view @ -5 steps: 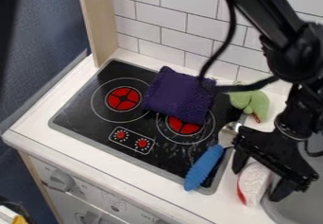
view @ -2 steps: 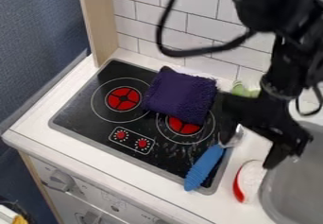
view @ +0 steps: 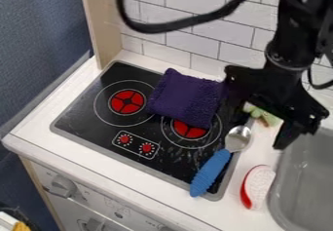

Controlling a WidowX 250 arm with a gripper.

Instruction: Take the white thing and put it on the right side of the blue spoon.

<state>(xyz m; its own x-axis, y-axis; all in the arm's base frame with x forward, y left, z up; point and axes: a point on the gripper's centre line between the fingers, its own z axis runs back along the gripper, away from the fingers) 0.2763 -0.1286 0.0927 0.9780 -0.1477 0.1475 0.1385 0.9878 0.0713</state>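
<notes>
The gripper (view: 257, 127) hangs open above the back right of the counter, its two fingers wide apart with nothing held between them. Below it, toward the front, the white thing (view: 262, 182) with a red edge lies on the counter between the stove and the sink. Just left of that is the blue spoon (view: 210, 172), its ribbed blue handle on the stove's right front corner and its metal bowl pointing to the back, under the gripper. The white thing and the spoon are apart.
A purple cloth (view: 186, 98) lies on the black stove (view: 89, 113). Partly hidden behind the gripper is a green toy (view: 266, 117) on the counter. The grey sink (view: 305, 176) is at the right, and the tiled wall (view: 195, 40) stands behind.
From around the white thing, the gripper has moved up and back, away from it. The white thing now lies uncovered, shifted slightly. The spoon, cloth and stove look unmoved.
</notes>
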